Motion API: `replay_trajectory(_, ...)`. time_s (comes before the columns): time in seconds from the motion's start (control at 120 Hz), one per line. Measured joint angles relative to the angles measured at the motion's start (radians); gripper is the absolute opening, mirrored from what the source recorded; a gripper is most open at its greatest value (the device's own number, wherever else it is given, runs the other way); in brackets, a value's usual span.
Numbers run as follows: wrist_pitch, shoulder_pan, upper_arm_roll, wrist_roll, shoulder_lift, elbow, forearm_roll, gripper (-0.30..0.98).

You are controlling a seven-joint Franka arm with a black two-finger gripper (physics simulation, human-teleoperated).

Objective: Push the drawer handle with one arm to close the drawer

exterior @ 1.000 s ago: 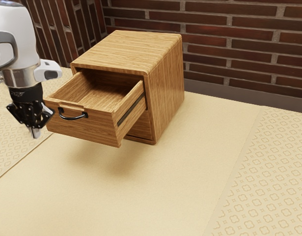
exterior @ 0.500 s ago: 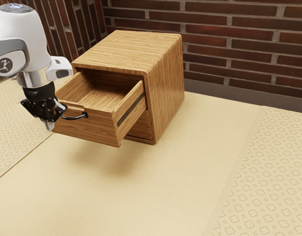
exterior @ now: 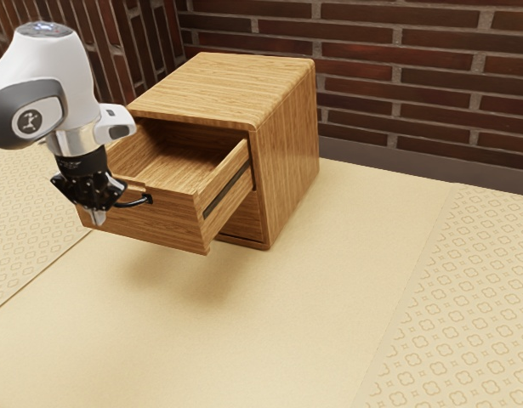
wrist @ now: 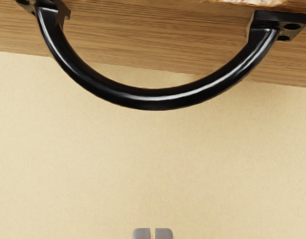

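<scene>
Exterior view: handle (exterior: 136,203) beside jaws

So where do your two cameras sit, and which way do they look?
Exterior view: beside my arm, looking down at the cabinet and its open drawer. My arm and tool show at the exterior view's left.
Wrist view: on my arm's end, looking down past the handle to the table. My fingertips peek in at the lower edge.
Both share: handle, drawer front, table, tool.

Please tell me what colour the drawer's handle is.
The handle is glossy black, which shows best in the wrist view.
</scene>
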Motion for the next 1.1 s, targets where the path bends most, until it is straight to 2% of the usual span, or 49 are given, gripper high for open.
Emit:
replay_trajectory(0.183,0.061,-0.006,0.034,-0.002,0.044,0.005,0.031,-0.1)
replay_trajectory(0.575,0.177,-0.005,0.036,-0.003,0.093,0.007,0.043,-0.1)
replay_trajectory(1.1,0.309,-0.02,0.05,-0.004,0.162,0.044,0.099,-0.1)
